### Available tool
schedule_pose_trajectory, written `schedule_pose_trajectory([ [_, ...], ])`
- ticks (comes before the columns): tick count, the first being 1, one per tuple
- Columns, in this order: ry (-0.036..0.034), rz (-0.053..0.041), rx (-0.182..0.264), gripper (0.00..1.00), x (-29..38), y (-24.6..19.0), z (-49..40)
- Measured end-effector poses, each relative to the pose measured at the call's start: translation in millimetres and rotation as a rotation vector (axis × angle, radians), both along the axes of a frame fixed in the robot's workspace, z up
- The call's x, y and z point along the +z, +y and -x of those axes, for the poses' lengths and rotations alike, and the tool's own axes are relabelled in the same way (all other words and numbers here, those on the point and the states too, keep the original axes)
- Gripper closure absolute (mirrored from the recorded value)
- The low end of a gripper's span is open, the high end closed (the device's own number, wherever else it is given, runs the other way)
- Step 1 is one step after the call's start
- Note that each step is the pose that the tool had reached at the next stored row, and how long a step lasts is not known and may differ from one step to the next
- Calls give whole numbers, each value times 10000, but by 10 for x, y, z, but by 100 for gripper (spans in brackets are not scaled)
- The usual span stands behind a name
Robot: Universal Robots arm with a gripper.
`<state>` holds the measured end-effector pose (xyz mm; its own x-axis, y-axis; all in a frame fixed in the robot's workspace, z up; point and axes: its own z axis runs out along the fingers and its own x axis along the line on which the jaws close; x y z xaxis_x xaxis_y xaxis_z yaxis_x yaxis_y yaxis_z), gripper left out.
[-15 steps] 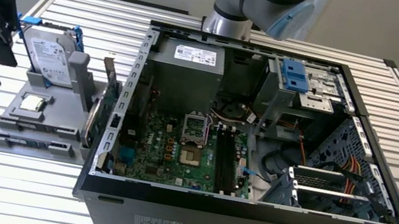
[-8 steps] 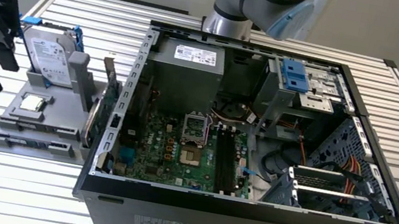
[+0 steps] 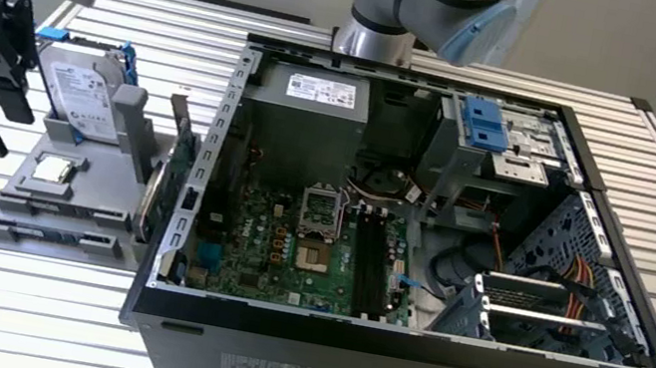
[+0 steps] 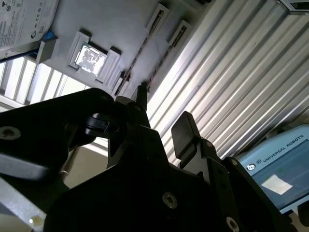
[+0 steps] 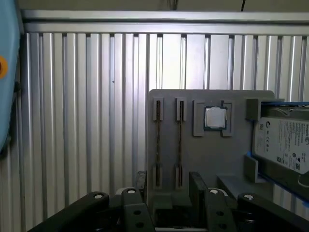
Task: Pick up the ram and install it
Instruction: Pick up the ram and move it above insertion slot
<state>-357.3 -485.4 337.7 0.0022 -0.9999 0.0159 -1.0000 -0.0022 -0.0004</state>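
Grey holder point(image 5: 212, 159) on the desk point(image 5: 87, 121) is carrying the ram point(image 5: 179, 145) edge-up in a slot beside a second stick point(image 5: 158, 145), the claw point(image 5: 169, 177) is hovering near it wide and empty, and an off-centre descent is probably risking pinching both sticks or striking the slot wall.

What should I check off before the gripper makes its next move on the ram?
1. Gripper open and empty: ok.
2. Ram standing on edge in the gray holder, with a second stick beside it: ok.
3. Gripper clear of both sticks, not touching them: ok.
4. Gripper centred on one stick rather than between the two: cannot tell.
5. Motherboard's black slots free to take it: ok, they look empty.
6. Computer case open on its side, board exposed: ok.
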Motion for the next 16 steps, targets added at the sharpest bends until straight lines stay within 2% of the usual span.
schedule_pose_trajectory([
  [4, 0, 0, -3, 0, -44, 0, 0],
  [11, 0, 0, -4, 0, -170, 0, 0],
  [16, 1, 1, -4, 0, -236, 0, -1],
])
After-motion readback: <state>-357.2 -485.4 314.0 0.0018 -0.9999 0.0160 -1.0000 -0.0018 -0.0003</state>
